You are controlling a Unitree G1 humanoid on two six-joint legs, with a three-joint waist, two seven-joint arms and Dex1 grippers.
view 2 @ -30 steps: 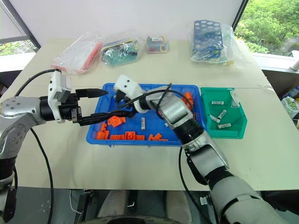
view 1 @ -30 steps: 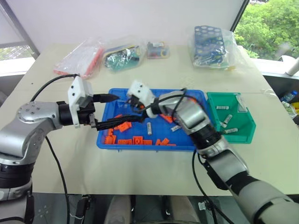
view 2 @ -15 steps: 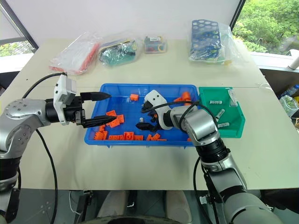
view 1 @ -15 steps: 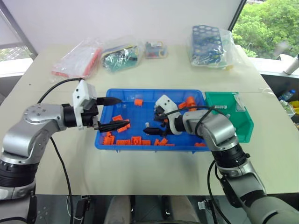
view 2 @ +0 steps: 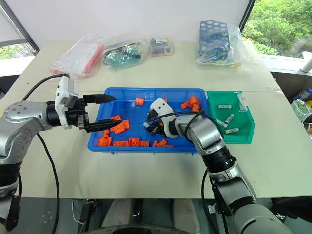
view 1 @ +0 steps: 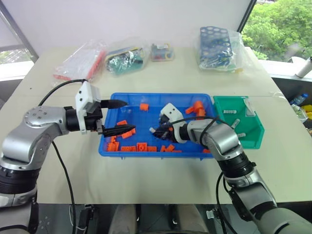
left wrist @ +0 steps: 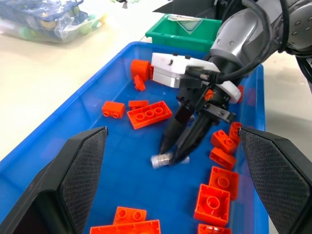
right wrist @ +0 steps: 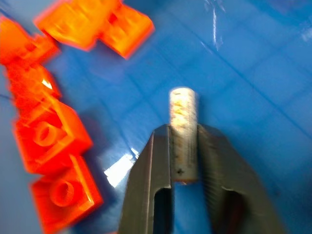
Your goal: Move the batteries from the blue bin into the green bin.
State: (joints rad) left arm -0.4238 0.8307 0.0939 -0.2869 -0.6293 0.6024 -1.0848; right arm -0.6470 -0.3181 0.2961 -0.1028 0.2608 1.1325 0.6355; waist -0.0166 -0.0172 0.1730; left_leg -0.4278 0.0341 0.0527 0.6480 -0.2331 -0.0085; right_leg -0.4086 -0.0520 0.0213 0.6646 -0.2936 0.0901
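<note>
Head views: blue bin is sitting mid-table, holding scattered orange bricks and one battery near its middle. My right gripper is reaching down into the bin, fingers pressing together on that battery. My left gripper is hovering over the bin's left end, jaws spread, holding nothing. Green bin is sitting just beside the blue bin's right end, touching or nearly so, and is holding several batteries plus a small white tag. Plastic bags of parts and a blue rack in a bag are lying at the far side of the table, well apart from both bins.

Left wrist view: my two black fingers are standing wide apart at either side. Between them, blue bin floor is showing orange bricks lying loose, and my right gripper is pointing down with its tips pinching the silver battery, which is lying on the bin floor. Green bin is showing beyond the blue bin's far wall.

Right wrist view: my fingers are clamping either side of the battery, which is sticking out past the tips over the blue floor. Orange bricks are bunching to one side, apart from the battery.
</note>
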